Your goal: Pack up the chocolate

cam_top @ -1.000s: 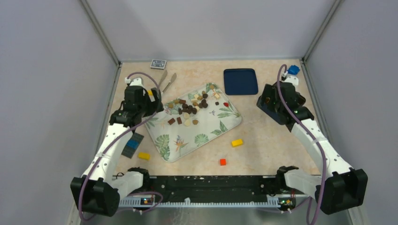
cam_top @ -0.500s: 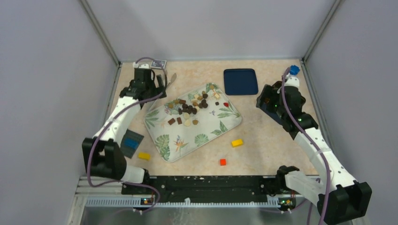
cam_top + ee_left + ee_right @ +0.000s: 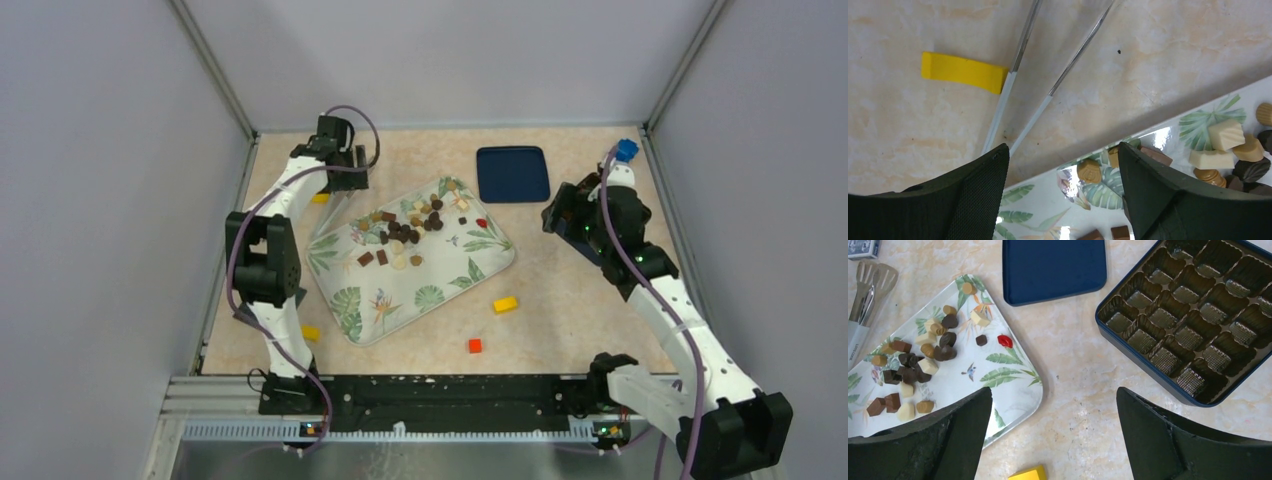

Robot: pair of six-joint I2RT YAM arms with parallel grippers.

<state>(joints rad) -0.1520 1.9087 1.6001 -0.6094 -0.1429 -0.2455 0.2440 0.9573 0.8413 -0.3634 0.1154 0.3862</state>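
Observation:
The chocolate (image 3: 405,235) is a pile of several dark brown, light brown and cream pieces on a leaf-patterned tray (image 3: 430,300). It also shows in the right wrist view (image 3: 923,360) and the left wrist view (image 3: 1089,170). My left gripper (image 3: 348,183) is open and empty (image 3: 1063,150) above the tray's back-left edge. My right gripper (image 3: 560,215) is open and empty (image 3: 1054,390) over bare table between the tray and an empty blue box (image 3: 1193,315) with a brown cavity insert. The top view hides the box under the right arm.
The box's blue lid (image 3: 512,173) lies at the back. Metal tongs (image 3: 1068,65) and a yellow brick (image 3: 962,72) lie beyond the left gripper. Another yellow brick (image 3: 505,304) and a red brick (image 3: 474,346) lie in front of the tray, with a third yellow brick (image 3: 308,332) at the left.
My left arm has swung from the tray's left side to the back-left corner, above the tongs. My right gripper has shifted only slightly. The chocolate has not moved.

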